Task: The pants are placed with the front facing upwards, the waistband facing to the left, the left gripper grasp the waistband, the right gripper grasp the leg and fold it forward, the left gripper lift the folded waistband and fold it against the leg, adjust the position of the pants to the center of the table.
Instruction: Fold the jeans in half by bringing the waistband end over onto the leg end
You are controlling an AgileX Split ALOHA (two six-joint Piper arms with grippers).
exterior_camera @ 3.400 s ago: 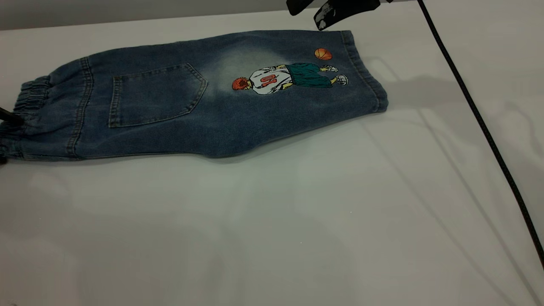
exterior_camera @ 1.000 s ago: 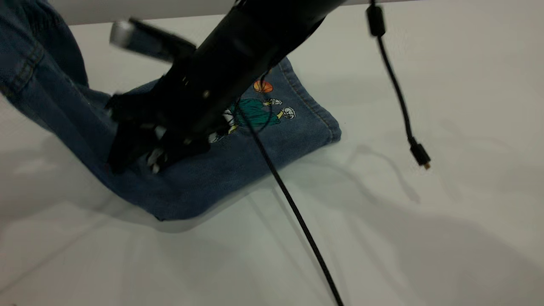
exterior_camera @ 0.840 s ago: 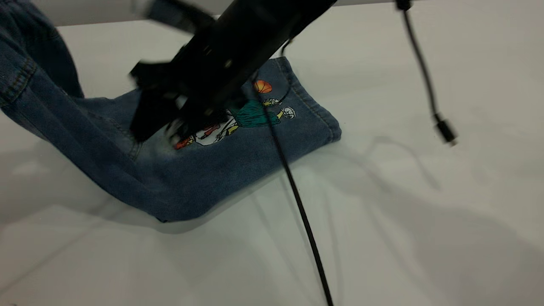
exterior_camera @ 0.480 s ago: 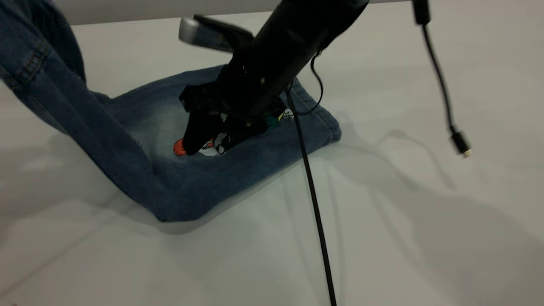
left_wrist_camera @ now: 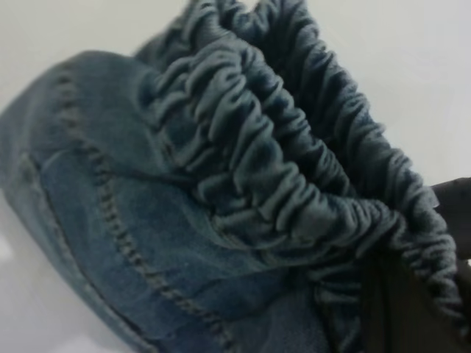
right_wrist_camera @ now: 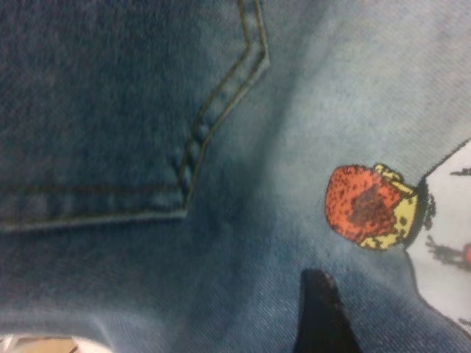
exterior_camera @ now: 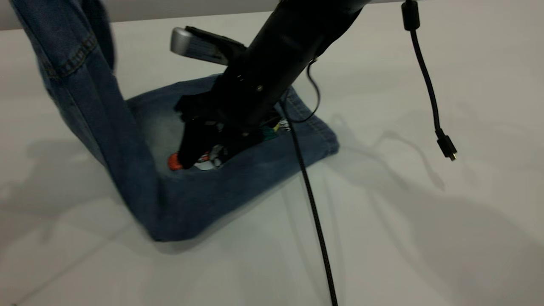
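Exterior view shows one pair of pants (exterior_camera: 238, 170), its leg end flat on the table (exterior_camera: 425, 238) near the far edge, its waistband (left_wrist_camera: 294, 154) end lifted and cut off at the upper left. The left gripper (left_wrist_camera: 412, 309) is clamped on the waistband. The right gripper (exterior_camera: 199, 151) presses on the embroidered player (right_wrist_camera: 372, 209); its fingers are parted. One loose cable (exterior_camera: 429, 89) dangles.

Blue faded denim pants (exterior_camera: 199, 187) w/ orange-headed embroidery, white table (exterior_camera: 425, 238).
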